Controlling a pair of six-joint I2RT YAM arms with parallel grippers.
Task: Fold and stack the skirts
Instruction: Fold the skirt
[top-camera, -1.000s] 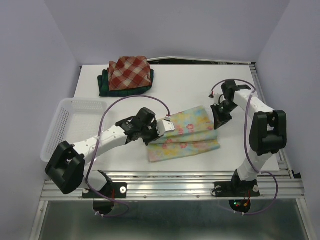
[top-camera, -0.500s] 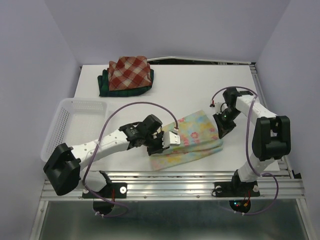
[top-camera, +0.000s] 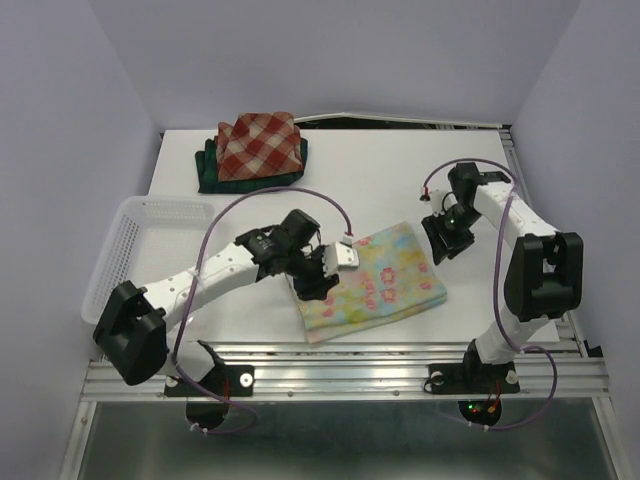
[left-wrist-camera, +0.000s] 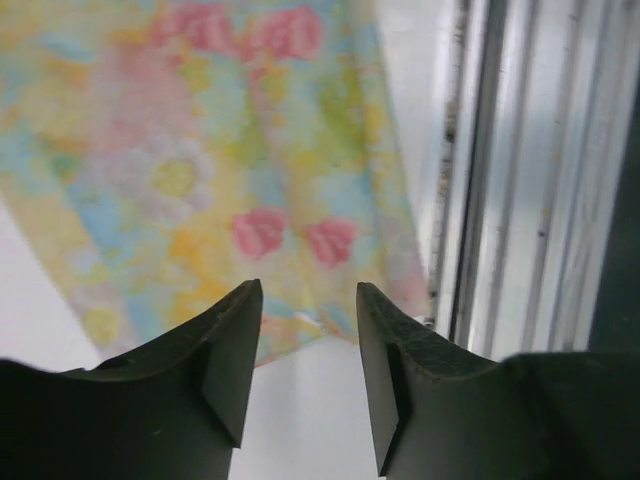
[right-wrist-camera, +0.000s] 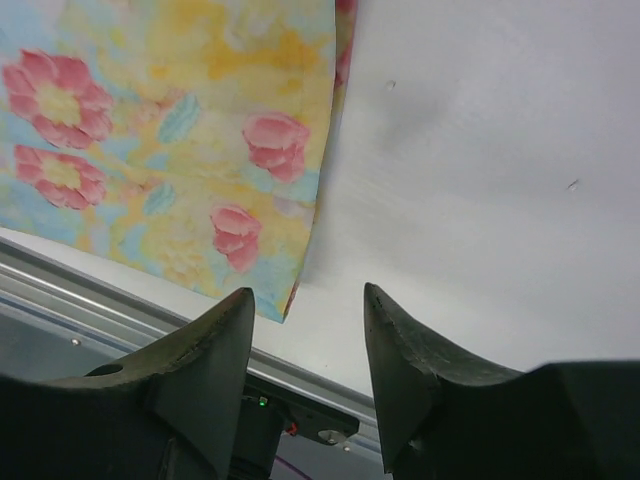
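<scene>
The pastel floral skirt (top-camera: 378, 285) lies folded flat near the table's front edge, also showing in the left wrist view (left-wrist-camera: 200, 150) and the right wrist view (right-wrist-camera: 170, 150). My left gripper (top-camera: 322, 276) hovers at its left edge, open (left-wrist-camera: 308, 300), with the skirt's edge and bare table in view between the fingers. At the skirt's right edge my right gripper (top-camera: 440, 242) is open (right-wrist-camera: 308, 300) and holds nothing. The red-and-cream plaid skirt (top-camera: 260, 143) rests folded on the dark green plaid skirt (top-camera: 212, 172) at the back left.
A white mesh basket (top-camera: 140, 240) stands at the left edge, beside my left arm. The metal front rail (left-wrist-camera: 520, 200) runs close to the floral skirt's near edge. Purple cables loop over both arms.
Both grippers were shut on the floral skirt and have opened and let it go. The fold was drawn toward the front edge, and the skirt now lies flat.
</scene>
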